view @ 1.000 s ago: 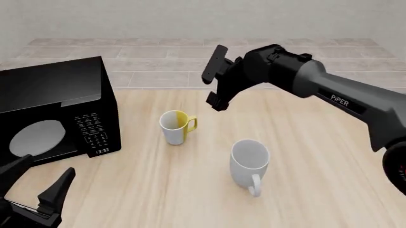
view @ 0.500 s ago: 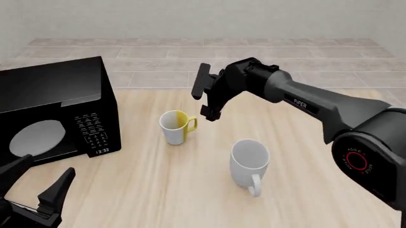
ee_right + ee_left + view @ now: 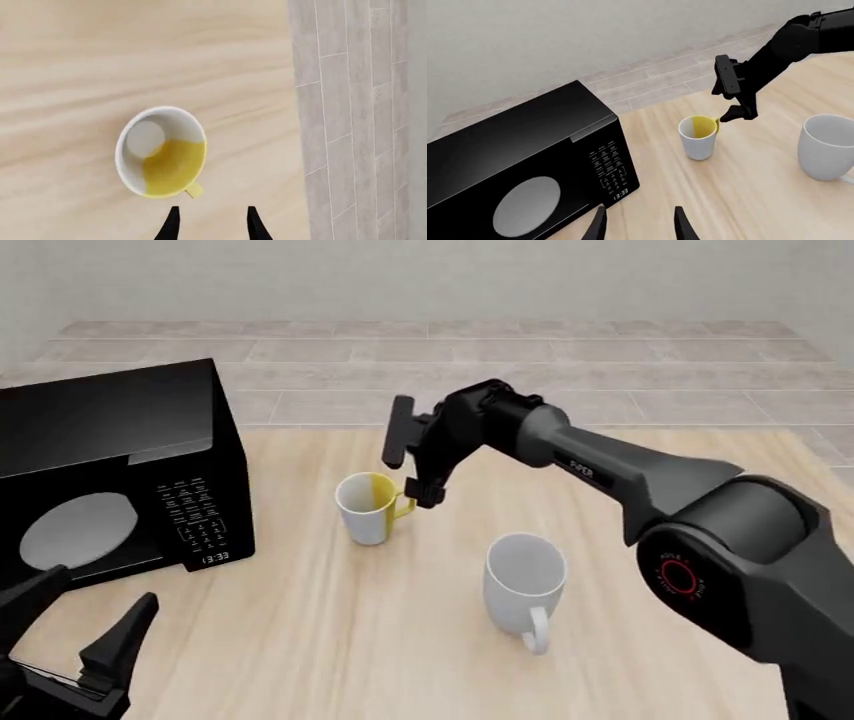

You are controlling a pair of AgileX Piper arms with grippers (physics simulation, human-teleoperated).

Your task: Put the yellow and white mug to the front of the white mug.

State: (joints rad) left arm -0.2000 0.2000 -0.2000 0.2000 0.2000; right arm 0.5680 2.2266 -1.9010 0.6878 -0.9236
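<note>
The yellow and white mug (image 3: 367, 508) stands upright on the wooden table, its yellow handle toward the right; it also shows in the left wrist view (image 3: 698, 137) and from above in the right wrist view (image 3: 161, 150). The larger white mug (image 3: 525, 580) (image 3: 827, 152) stands nearer and to the right, handle toward the front. My right gripper (image 3: 411, 462) (image 3: 730, 97) (image 3: 211, 225) hangs open just above and behind the small mug's handle, holding nothing. Low at the near left, my left gripper (image 3: 80, 625) (image 3: 639, 225) is open and empty.
A black microwave (image 3: 120, 470) (image 3: 527, 165) stands at the table's left, door open, close to the left gripper. Beyond the table's far edge lies a tiled floor (image 3: 334, 350). Bare wood (image 3: 294, 640) stretches in front of the mugs.
My right gripper has swung left and downward from behind the mugs to just over the small mug's handle. Both mugs and the left gripper have stayed still.
</note>
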